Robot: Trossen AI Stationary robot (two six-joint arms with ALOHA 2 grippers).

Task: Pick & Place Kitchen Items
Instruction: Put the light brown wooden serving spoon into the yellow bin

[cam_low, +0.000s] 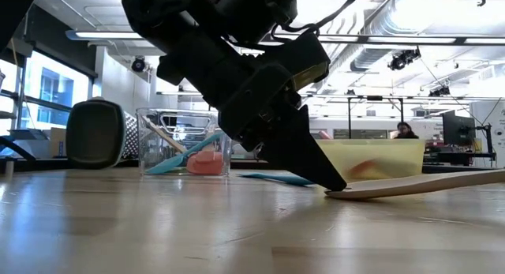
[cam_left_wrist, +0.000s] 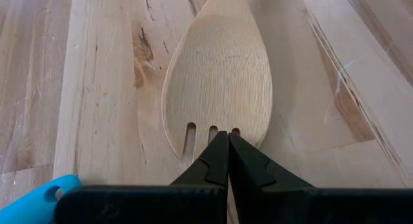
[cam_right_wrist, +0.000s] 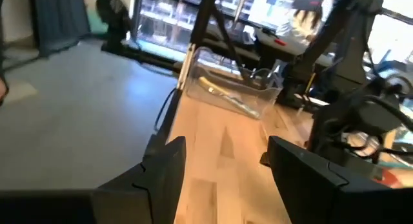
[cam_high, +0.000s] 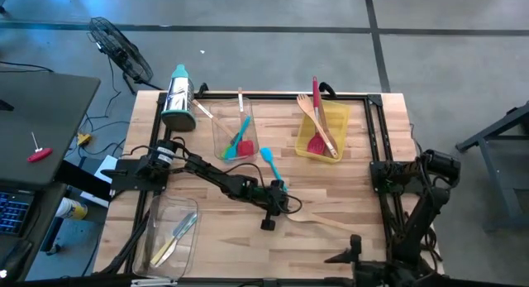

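Note:
A pale wooden fork [cam_high: 326,222] lies flat near the middle of the table, its tined head [cam_left_wrist: 216,75] toward the left arm. My left gripper [cam_high: 288,211] reaches over from the left and is shut, with its tips at the fork's tines [cam_low: 335,185]. My right gripper [cam_right_wrist: 222,166] is open and moves well above the table's near right [cam_high: 355,247], touching nothing. A blue spatula [cam_high: 271,163] lies on the table just beyond the left gripper. My left gripper meets the wooden fork at its tined end [cam_left_wrist: 222,128] with both fingers closed together, slanting down from the table's left and lying along the fork. No tine sits between the tips. The fork lies on the table [cam_low: 418,183].
A clear bin [cam_high: 235,138] with blue and red spatulas and a yellow bin [cam_high: 322,130] with a wooden fork and red spatula stand at the far side. The grater [cam_high: 178,97] lies far left. Another clear bin [cam_high: 173,233] with knives sits near left.

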